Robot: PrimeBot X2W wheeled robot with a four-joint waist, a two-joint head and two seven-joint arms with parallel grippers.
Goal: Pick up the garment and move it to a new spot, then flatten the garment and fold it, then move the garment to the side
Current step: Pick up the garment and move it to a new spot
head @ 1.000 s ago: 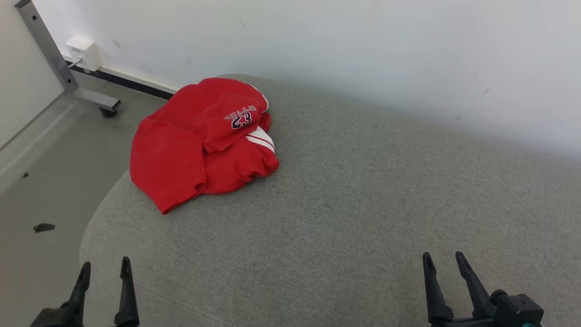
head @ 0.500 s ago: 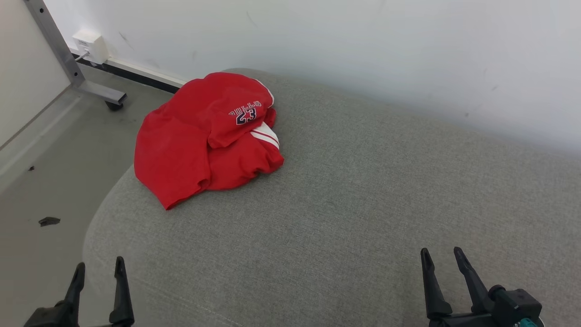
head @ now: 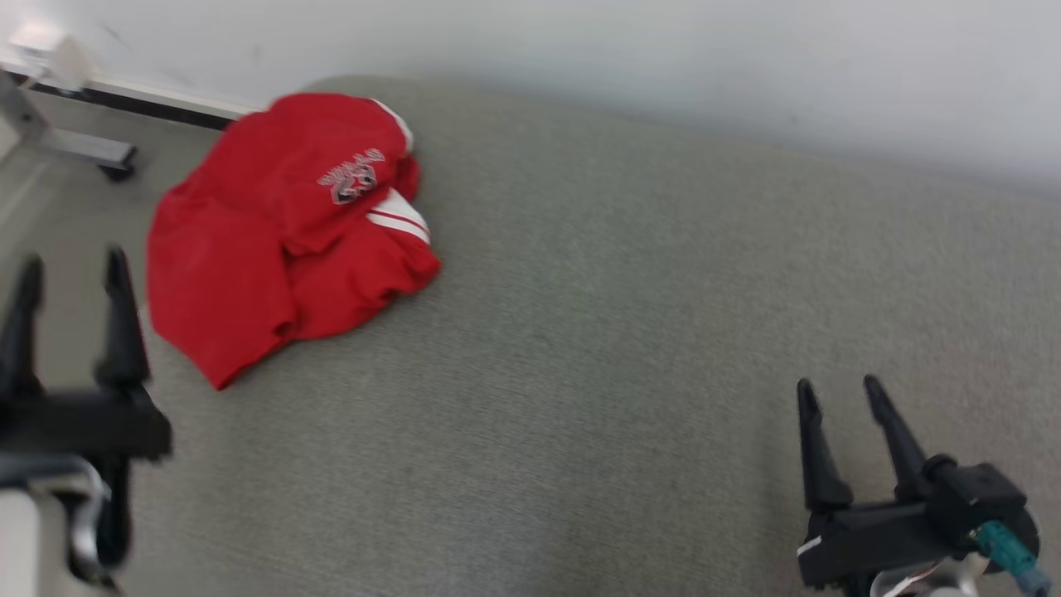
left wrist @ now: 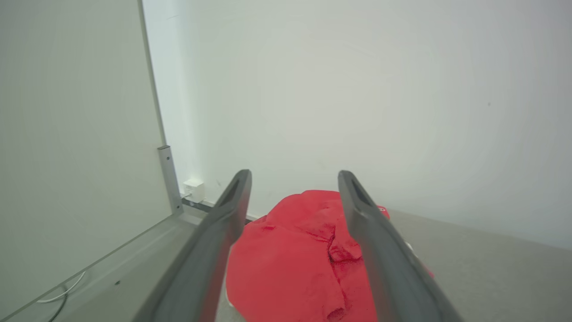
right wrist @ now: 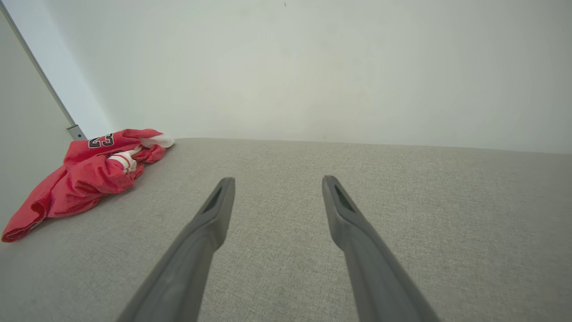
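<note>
A crumpled red garment (head: 282, 240) with white stripes and the number 23 lies at the far left corner of the grey padded surface (head: 622, 332), one edge hanging over the rim. My left gripper (head: 73, 267) stands open just left of it, off the surface's edge; in the left wrist view the garment (left wrist: 295, 259) lies straight ahead, beyond the tips of the gripper (left wrist: 294, 176). My right gripper (head: 837, 390) is open and empty near the front right, far from the garment (right wrist: 85, 174), which lies at the left of the right wrist view, the gripper (right wrist: 277, 181) over bare fabric.
A white wall (head: 663, 58) runs along the back of the surface. On the floor to the left stand a metal frame foot with a caster (head: 91, 153) and a wall socket box (head: 46, 50). A pale partition panel (left wrist: 71, 134) rises at the left.
The head camera has turned and the picture is blurred. My left gripper has risen and come up beside the garment. The right gripper has shifted a little. The garment lies as before.
</note>
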